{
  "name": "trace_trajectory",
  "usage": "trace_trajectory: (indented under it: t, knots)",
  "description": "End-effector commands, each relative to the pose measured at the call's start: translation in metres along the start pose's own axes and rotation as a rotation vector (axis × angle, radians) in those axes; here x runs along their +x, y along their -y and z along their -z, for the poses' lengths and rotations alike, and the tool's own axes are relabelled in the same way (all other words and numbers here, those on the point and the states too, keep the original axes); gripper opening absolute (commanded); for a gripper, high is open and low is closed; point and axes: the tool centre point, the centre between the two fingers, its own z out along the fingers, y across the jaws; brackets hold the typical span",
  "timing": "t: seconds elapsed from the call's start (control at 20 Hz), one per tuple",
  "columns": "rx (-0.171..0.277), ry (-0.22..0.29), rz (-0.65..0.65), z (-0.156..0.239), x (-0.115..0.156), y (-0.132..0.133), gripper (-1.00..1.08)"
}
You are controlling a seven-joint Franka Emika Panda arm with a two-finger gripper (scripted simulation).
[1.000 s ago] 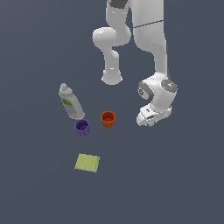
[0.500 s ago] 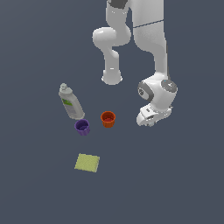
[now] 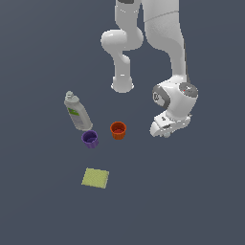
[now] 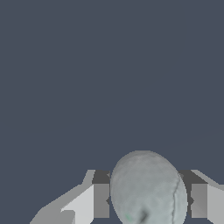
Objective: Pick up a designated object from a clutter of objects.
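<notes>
Straddling the small, pale grey-white mottled ball (image 4: 148, 189), the gripper (image 4: 150, 200) shows a dark pad on each side of it in the wrist view. Whether those pads already press the ball or only bracket it I cannot tell, since thin dark slivers remain at both edges. In the exterior view the gripper (image 3: 166, 130) sits low over the dark grey floor (image 3: 201, 201), well to that view's right of the clutter, and the ball itself is mostly hidden beneath the white hand there.

The step in hand looks like lifting the ball. A sphere offers only a small contact patch to flat pads, so the squeeze should hold it at its widest line, level with its centre; a grip too high would probably pop it downward and away. The ball appears roughly centred between the pads, which is good. Rising slowly and evenly should keep it from being nudged sideways, and the lift ought to go straight up.

Nearest to the hand stands the orange round cup (image 3: 118, 129), clearly apart. Beyond it sit the purple round cup (image 3: 90, 139) and the grey bottle with a green label (image 3: 78, 112), with the yellow-green square pad (image 3: 95, 178) lying flat farther off. None crowds the grasp, so no detour seems needed.
</notes>
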Motion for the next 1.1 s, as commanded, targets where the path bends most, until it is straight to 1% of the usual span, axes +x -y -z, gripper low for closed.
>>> trace_trajectory:
  t: [0.0, 0.25, 1.05]
  knots:
    - [0.0, -0.001, 0.0, 0.015, 0.006, -0.003, -1.0]
    - [0.002, -0.001, 0.001, 0.054, 0.021, -0.012, -1.0]
    - [0.004, 0.0, 0.002, 0.206, 0.084, -0.045, -1.0]
